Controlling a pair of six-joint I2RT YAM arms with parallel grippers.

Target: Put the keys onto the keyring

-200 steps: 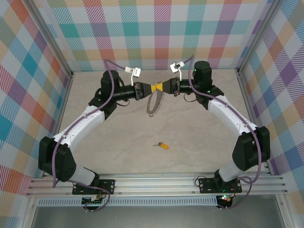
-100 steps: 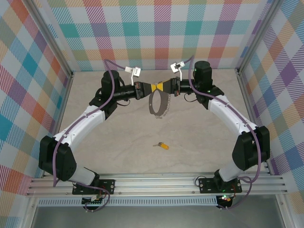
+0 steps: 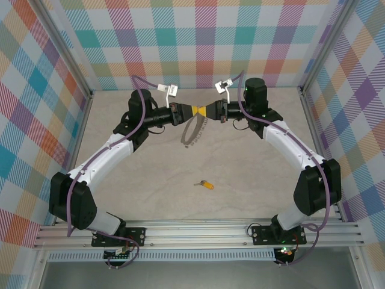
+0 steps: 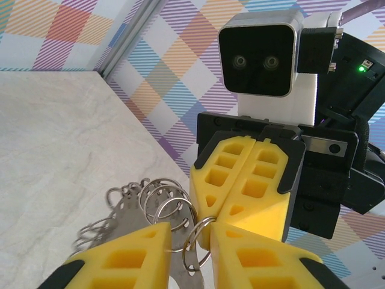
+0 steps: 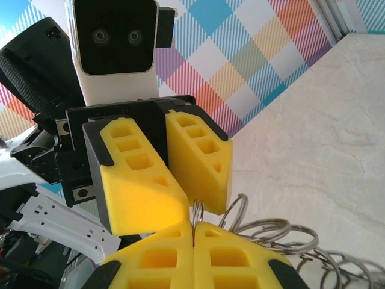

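— Keyring [image 3: 189, 133]: where do we find it?
— Hanging limp where our two arms meet tip to tip above the far bench [image 3: 252, 174]. Our right fingers [image 5: 156, 259] are pressed together on one of its loops.
— And our left fingers [image 4: 120, 262]?
— Slightly parted, with a loop in the gap. We cannot tell whether they press it.
— The key [image 3: 206, 185]?
— Flat on the bench, well apart from the keyring, nearer our bases, between both arms.
— Around us?
— Checked walls [image 3: 204, 42] on three sides, and purple cables [image 3: 139, 84] arching over the wrists.
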